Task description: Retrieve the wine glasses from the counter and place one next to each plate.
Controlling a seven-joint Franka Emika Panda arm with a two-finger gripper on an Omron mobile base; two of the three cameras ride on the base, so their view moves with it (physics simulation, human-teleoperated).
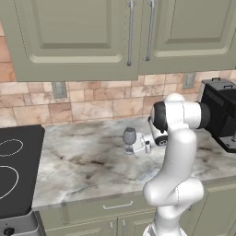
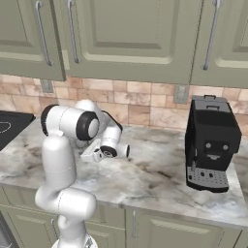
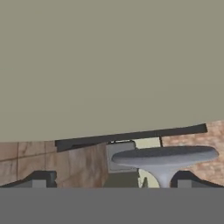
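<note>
A grey goblet (image 1: 129, 135) stands on the veined marble counter (image 1: 83, 161), just left of my arm. My gripper (image 1: 131, 148) reaches in from the right at stem height and is open. In the hand view its dark fingertips (image 3: 40, 180) sit wide apart, and the goblet's flat grey disc and thin stem (image 3: 164, 156) rise close to the right one; I cannot tell whether they touch. In the right base view my hand (image 2: 92, 155) points left and my own arm hides the goblet. The other goblet and the plates are out of view.
A black coffee machine (image 1: 221, 115) (image 2: 210, 145) stands on the counter to my right. The black stovetop (image 1: 14, 170) lies at the left end. Sage-green upper cabinets (image 1: 83, 37) hang low over the tiled wall, which has an outlet (image 1: 59, 90).
</note>
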